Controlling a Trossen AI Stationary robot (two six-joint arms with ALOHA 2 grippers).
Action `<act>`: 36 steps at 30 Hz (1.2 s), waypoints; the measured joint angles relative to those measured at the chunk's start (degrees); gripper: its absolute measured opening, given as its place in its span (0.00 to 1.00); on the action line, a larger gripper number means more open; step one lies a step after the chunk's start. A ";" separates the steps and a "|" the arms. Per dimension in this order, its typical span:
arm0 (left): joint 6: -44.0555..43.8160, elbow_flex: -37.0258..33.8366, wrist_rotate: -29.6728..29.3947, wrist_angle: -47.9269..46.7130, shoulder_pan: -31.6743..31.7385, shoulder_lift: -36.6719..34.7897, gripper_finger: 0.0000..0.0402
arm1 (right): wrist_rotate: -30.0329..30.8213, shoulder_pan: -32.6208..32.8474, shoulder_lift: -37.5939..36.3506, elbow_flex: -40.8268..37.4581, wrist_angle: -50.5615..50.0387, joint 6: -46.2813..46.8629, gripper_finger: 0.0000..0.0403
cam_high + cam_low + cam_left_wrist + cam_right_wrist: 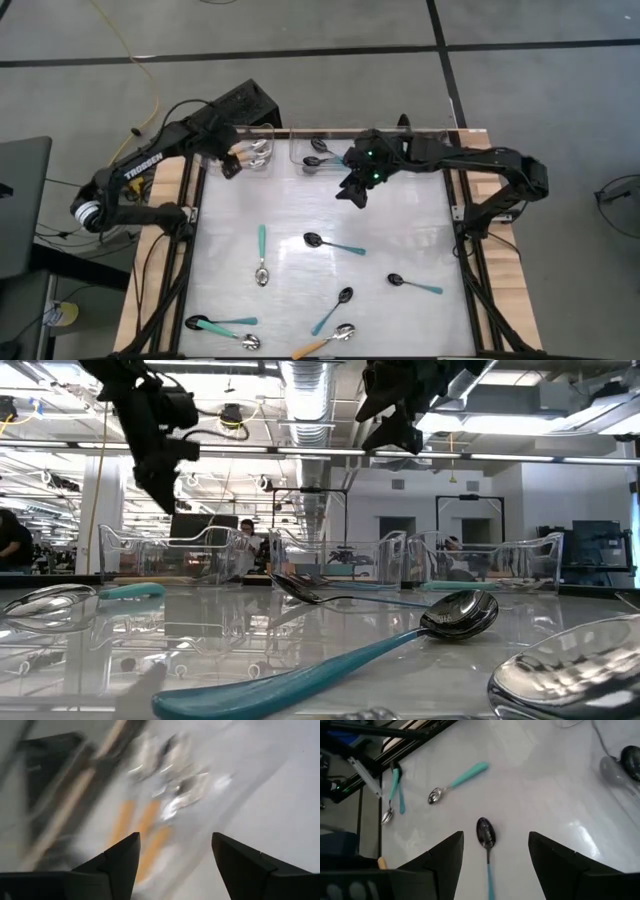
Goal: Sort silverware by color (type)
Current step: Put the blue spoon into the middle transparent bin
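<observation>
Several spoons lie flat on the white table: a silver-bowled teal one [262,255], black-bowled teal ones [333,243] [415,285] [333,310] and a silver-bowled orange one [325,343] near the front edge. Orange-handled spoons [145,820] lie in the left clear bin [255,152], and black-bowled spoons [318,152] in the middle bin. My left gripper [228,165] [175,836] hangs open and empty above the left bin's near side. My right gripper [355,195] [495,835] is open and empty in front of the middle bin, raised above a black-bowled teal spoon [486,840].
Three clear bins [330,555] stand in a row along the far edge. Two more teal-handled spoons [222,328] lie at the near left corner. Black frame rails [185,240] run along both table sides. People show in the room beyond the table [245,540].
</observation>
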 joint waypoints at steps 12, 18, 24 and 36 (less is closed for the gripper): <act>-13.56 -5.77 17.77 3.35 -32.03 -1.34 0.52 | 0.21 7.42 0.02 -0.02 0.02 -3.28 0.62; -5.65 -10.14 13.42 5.83 -49.50 -1.35 0.50 | 4.41 12.05 0.04 -2.10 0.37 -5.65 0.62; -6.45 -11.97 3.86 10.06 -57.16 -1.35 0.50 | 16.02 15.85 0.05 -7.24 3.65 -9.26 0.62; -12.52 -11.97 2.35 9.78 -57.27 -1.35 0.50 | 20.74 20.08 9.13 -22.01 33.14 -10.23 0.59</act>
